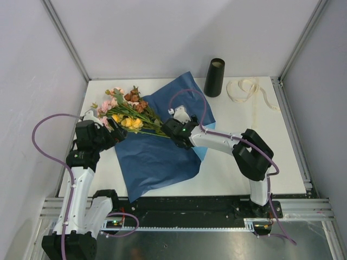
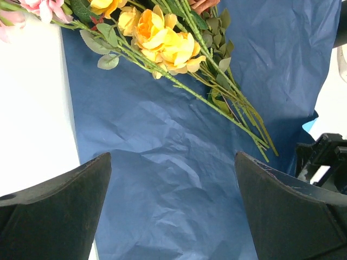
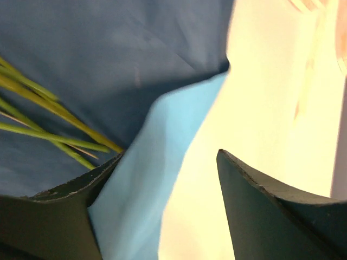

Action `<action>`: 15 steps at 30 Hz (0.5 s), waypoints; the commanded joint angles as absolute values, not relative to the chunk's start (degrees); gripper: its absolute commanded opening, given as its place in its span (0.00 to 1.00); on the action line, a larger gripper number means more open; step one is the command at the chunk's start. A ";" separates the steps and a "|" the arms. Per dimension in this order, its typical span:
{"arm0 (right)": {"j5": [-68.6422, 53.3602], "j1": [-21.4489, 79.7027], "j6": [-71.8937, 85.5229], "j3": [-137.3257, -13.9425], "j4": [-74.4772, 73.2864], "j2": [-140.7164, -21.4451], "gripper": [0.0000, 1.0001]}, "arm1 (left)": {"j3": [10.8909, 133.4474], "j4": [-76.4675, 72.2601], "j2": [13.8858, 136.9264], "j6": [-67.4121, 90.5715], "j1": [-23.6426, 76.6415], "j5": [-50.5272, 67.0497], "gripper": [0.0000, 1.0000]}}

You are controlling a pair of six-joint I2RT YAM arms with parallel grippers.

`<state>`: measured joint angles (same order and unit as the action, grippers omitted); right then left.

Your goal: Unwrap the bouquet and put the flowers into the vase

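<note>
The bouquet is undone. Its blue paper sheet (image 1: pixel 157 151) lies spread flat on the table. The flowers (image 1: pixel 126 111) rest loose on it, heads at the upper left and stems (image 1: pixel 154 130) running right. My left gripper (image 1: pixel 115 134) hovers open over the paper (image 2: pixel 173 135) just below the yellow roses (image 2: pixel 160 40), with nothing between its fingers (image 2: pixel 59 211). My right gripper (image 1: pixel 173 131) stands open at the stem ends (image 3: pixel 65 138). Between its fingertips lie only a turned-up light-blue paper edge (image 3: pixel 146 179) and bare table. The black vase (image 1: pixel 214 77) stands upright at the back.
A cream ribbon (image 1: pixel 246 89) lies loose on the white table (image 1: pixel 234 177) to the right of the vase. Grey walls and metal posts close in the table on the left, back and right. The right arm's elbow (image 1: pixel 252 154) reaches over the table's right half.
</note>
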<state>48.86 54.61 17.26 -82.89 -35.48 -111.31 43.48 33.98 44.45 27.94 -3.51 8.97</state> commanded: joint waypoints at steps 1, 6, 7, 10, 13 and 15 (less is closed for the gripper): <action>57.27 54.46 33.19 -80.40 -51.91 -105.50 0.68 | 43.32 32.89 43.42 26.81 -3.16 8.46 1.00; 59.61 54.64 51.08 -73.77 -67.34 -99.95 0.65 | 43.30 32.88 43.33 26.81 -2.86 7.34 1.00; 60.13 54.66 55.25 -72.92 -70.19 -98.80 0.64 | 43.31 32.92 43.33 26.81 -2.71 7.32 1.00; 60.26 55.13 63.49 -70.00 -76.55 -95.26 0.64 | 43.36 32.91 43.46 26.87 -2.56 7.23 1.00; 56.95 55.49 63.91 -66.96 -75.57 -91.69 0.63 | 43.39 32.91 43.42 26.84 -2.42 6.97 1.00; 54.27 55.40 61.13 -65.32 -72.59 -89.17 0.63 | 43.41 32.90 43.24 26.86 -2.43 6.91 1.00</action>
<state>56.01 54.96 55.79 -67.66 -71.09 -94.50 43.48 33.98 44.23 27.94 -2.68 7.70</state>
